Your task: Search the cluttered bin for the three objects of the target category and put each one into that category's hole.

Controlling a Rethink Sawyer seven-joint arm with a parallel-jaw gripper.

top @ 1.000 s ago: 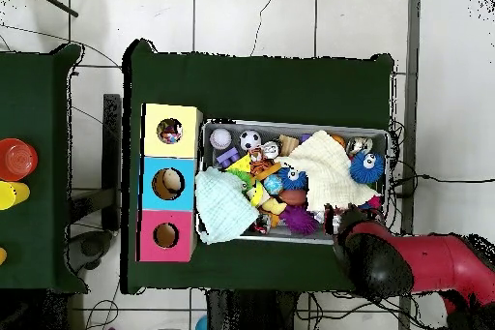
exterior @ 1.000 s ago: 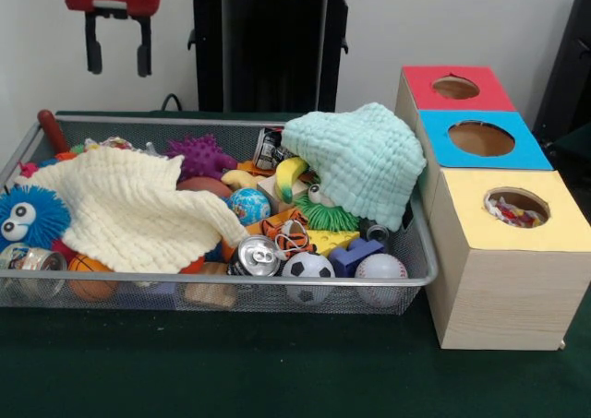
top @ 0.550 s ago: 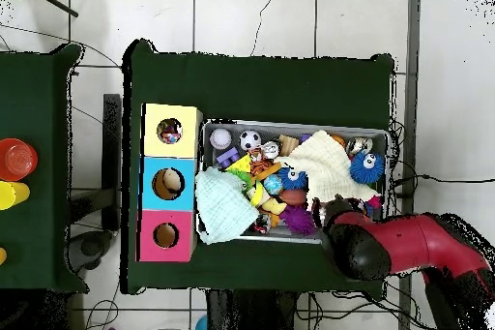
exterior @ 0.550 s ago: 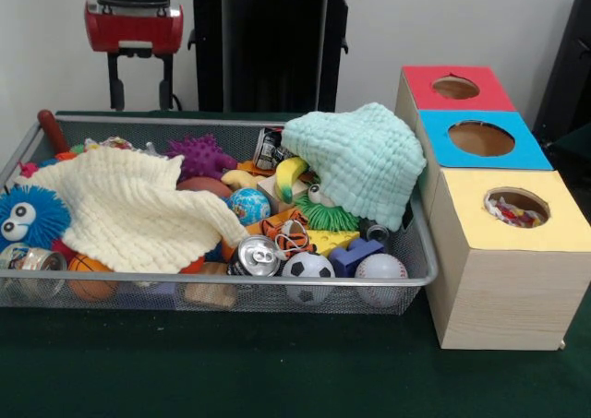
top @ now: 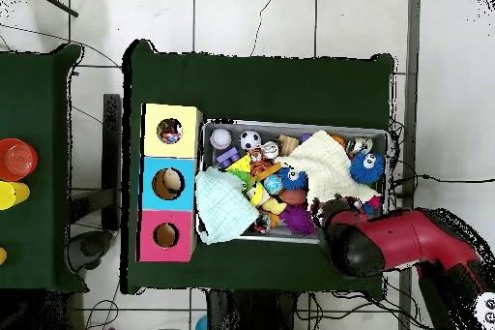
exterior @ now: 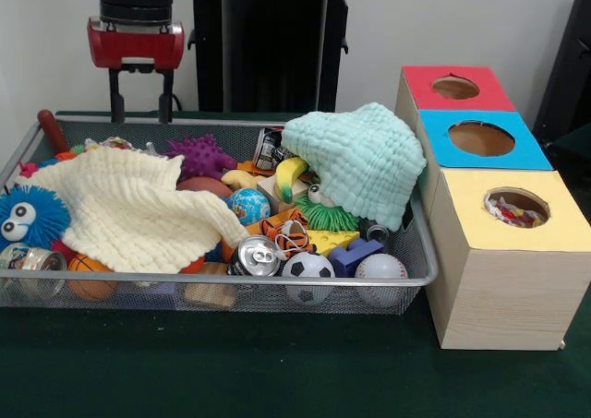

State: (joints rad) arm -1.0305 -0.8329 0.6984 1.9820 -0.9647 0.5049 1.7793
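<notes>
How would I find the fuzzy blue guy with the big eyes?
Look at the wire bin on the green table, then go to its end farthest from the coloured boxes. The fuzzy blue toy sits there, beside the cream cloth. It is one of two blue furry balls with two big white googly eyes.

Table [exterior: 277, 381]: dark green top. We log two items resting directly on it. Bin [exterior: 305, 280]: wire mesh, standing below and mostly to the right of the gripper [exterior: 141, 104], whose jaws hang spread above the bin's far rim. Box [exterior: 503, 280]: wooden, with red, blue and yellow tops, touching the bin's right end, well right of the jaws.
</notes>
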